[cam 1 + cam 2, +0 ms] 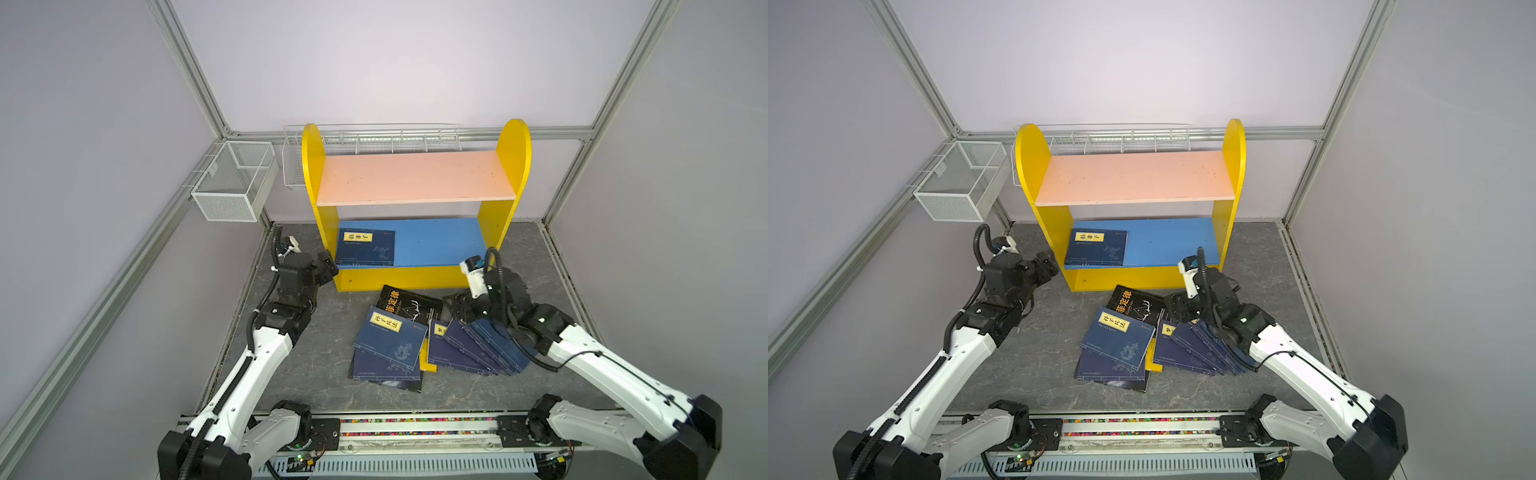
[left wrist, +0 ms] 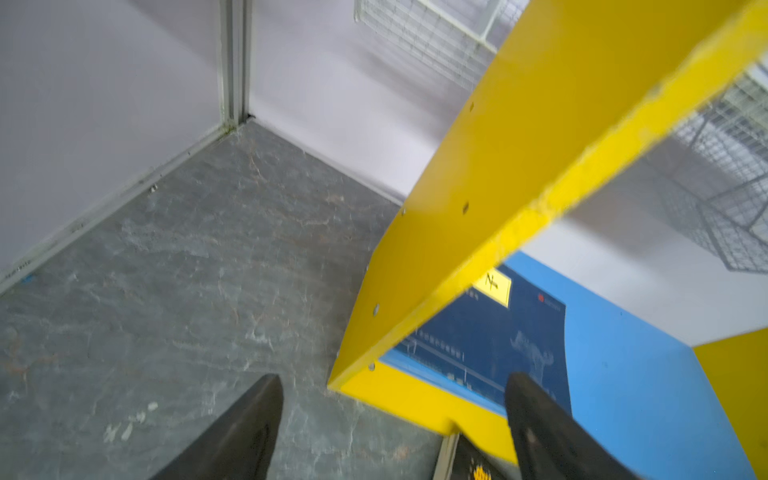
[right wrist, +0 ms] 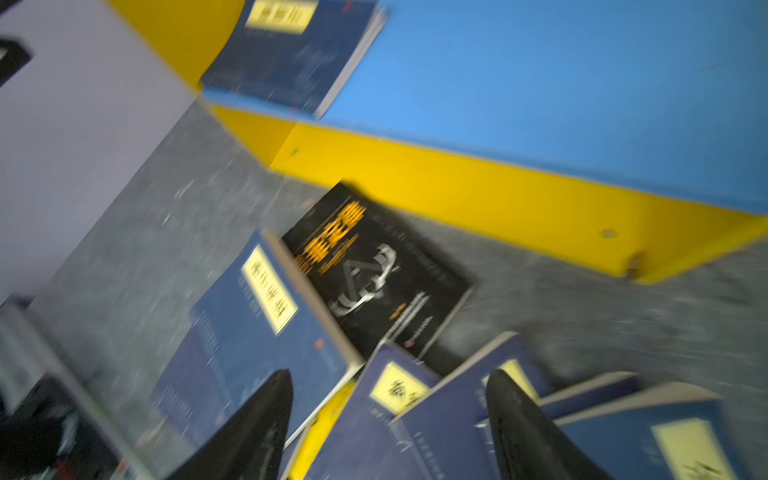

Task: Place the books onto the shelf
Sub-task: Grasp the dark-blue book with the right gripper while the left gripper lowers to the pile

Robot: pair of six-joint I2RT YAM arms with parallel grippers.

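Books [image 1: 390,340] lie heaped on the table [image 1: 307,353] beneath the right jaws, which stand apart and empty; left jaws also apart, empty, at the front corner of the shelf [image 1: 415,176]; one navy book [image 1: 365,248] lies flat on the blue board [image 1: 436,241] just beyond them.

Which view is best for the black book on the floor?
Both top views: black book sharp, title legible, partly under a navy book. Right wrist: bigger but blurred. Left wrist: at most a sliver.
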